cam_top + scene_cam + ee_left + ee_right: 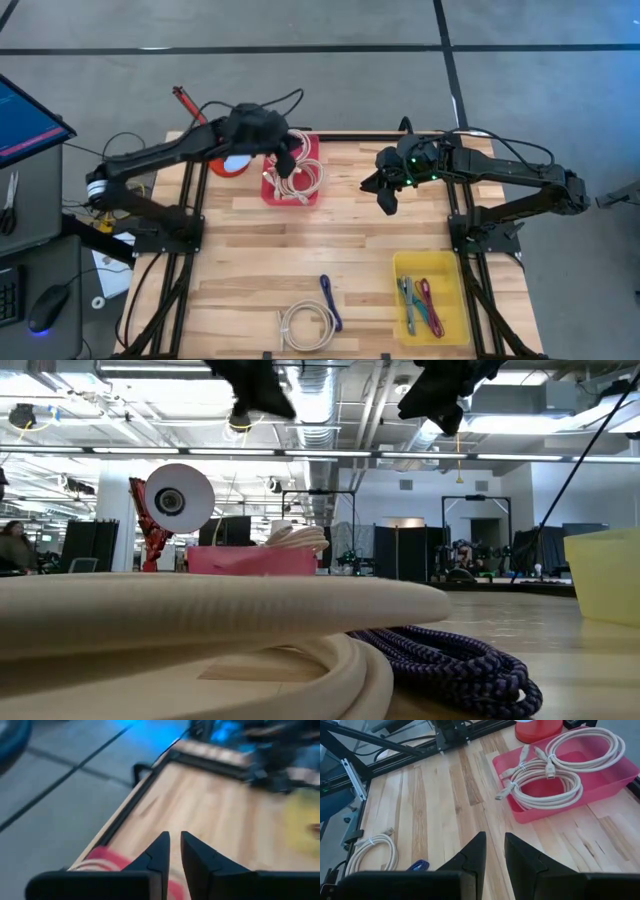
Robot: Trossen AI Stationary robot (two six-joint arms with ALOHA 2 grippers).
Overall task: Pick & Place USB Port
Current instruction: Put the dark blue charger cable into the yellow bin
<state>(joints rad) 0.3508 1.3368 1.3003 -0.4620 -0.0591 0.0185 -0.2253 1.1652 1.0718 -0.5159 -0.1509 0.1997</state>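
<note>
A pink tray (290, 178) at the table's far middle holds coiled white cables (555, 780) with plugs. My left gripper (287, 160) hangs above this tray, its fingers (175, 837) drawn to a narrow slit with nothing between them; the tray's corner (107, 857) shows below. My right gripper (388, 200) hovers to the tray's right, well above the wood, its fingers (495, 840) also nearly together and empty. Another coiled white cable (308, 325) and a purple-blue cable (330, 300) lie flat near the table's front edge.
A yellow tray (430, 295) with several coloured cables stands at the front right. A red-and-white desk lamp stands just left of the pink tray. Bare wood (350, 240) spreads between the trays. Dark frame rails (190, 230) run along both table sides.
</note>
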